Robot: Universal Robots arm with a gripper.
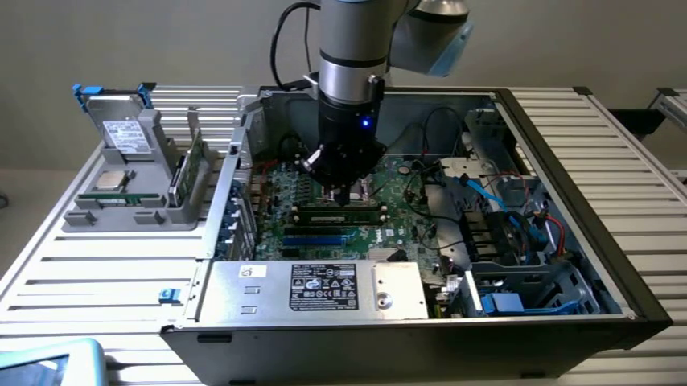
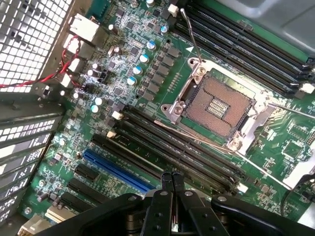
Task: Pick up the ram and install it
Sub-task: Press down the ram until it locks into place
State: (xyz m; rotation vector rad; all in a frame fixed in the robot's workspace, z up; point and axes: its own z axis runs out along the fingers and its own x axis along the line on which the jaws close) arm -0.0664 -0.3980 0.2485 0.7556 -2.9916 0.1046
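Hovering over slots | gripper fingers pressed together, holding nothing | ram seated in slot just under tip, long axis across exterior view's left-right

My pincer is black plastic, smooth and a bit shiny, and its two tips press together. The arm above it is smooth silver metal with shiny grey caps. The motherboard is a hard green board with a glossy coat, dotted with tiny shiny metal bits. The processor socket has a bright metal frame. The memory slots are dull black plastic, and one long slot is glossy blue plastic. The computer case is dull grey metal. The worktop is pale ribbed metal. The holder is matt grey plastic.
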